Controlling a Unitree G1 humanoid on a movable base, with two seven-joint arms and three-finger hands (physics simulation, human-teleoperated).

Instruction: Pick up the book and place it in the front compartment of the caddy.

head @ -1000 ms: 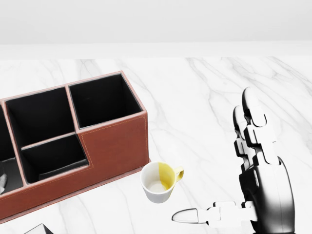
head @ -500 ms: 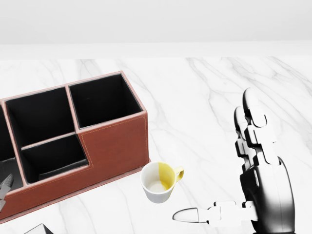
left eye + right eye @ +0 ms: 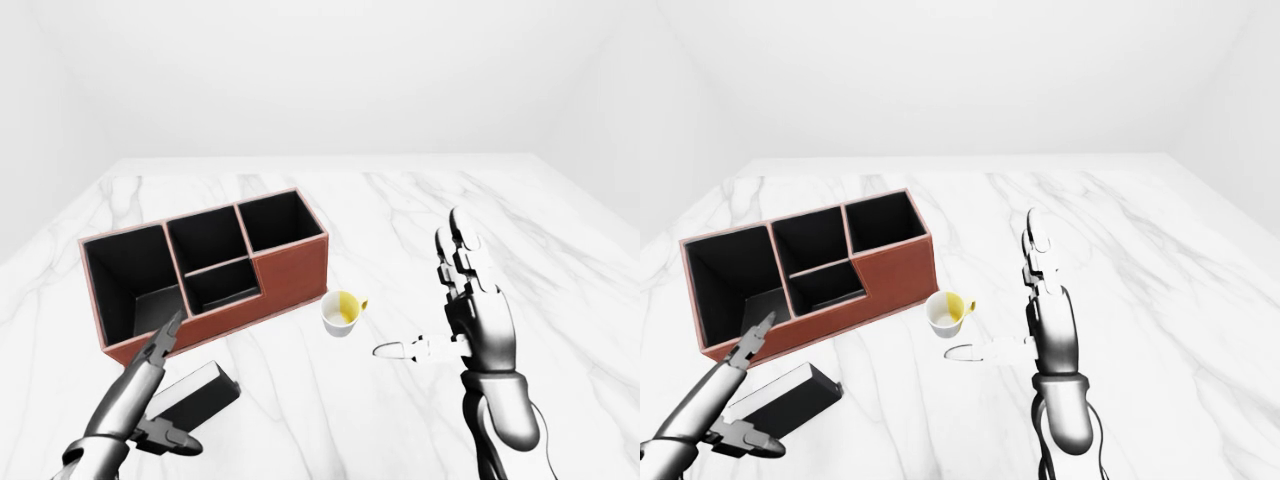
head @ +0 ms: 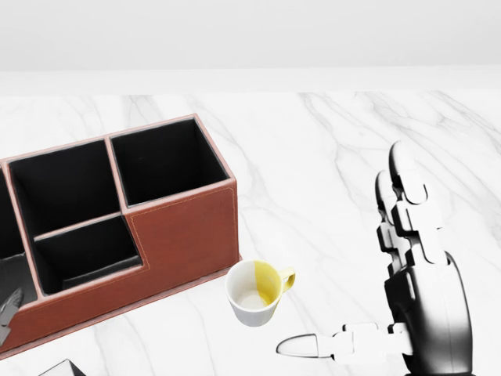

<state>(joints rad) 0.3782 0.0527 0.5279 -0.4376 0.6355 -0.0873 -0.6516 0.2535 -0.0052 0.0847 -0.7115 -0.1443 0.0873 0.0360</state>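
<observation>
Since a second ago almost nothing has changed in the head view — only the left fingertip at its lower left edge has shifted a little against the caddy's near wall, while the cup and the right hand sit exactly where they were.

At the near left, the left hand (image 3: 150, 395) reaches over the book (image 3: 197, 395), its long fingers (image 3: 160, 345) stretched straight toward the caddy and the thumb lying beside the book's near edge; the fingers are spread, not closed round anything. The book, dark-covered with a pale page edge, stands on its long edge on the marble worktop (image 3: 560, 260), just near of the caddy and apart from it.

The caddy (image 3: 290, 280) is a brown leather-look box with black-lined compartments: one large at the left, two smaller in the middle — the nearer one with a lower wall — and one at the right end. All look empty.

Just right of the caddy's near right corner stands a white cup (image 4: 254, 294) with a yellow side and handle, upright.

Farther right, the right hand (image 3: 440, 320) is raised above the worktop, fingers pointing up and thumb stretched left toward the cup — open, holding nothing.
</observation>
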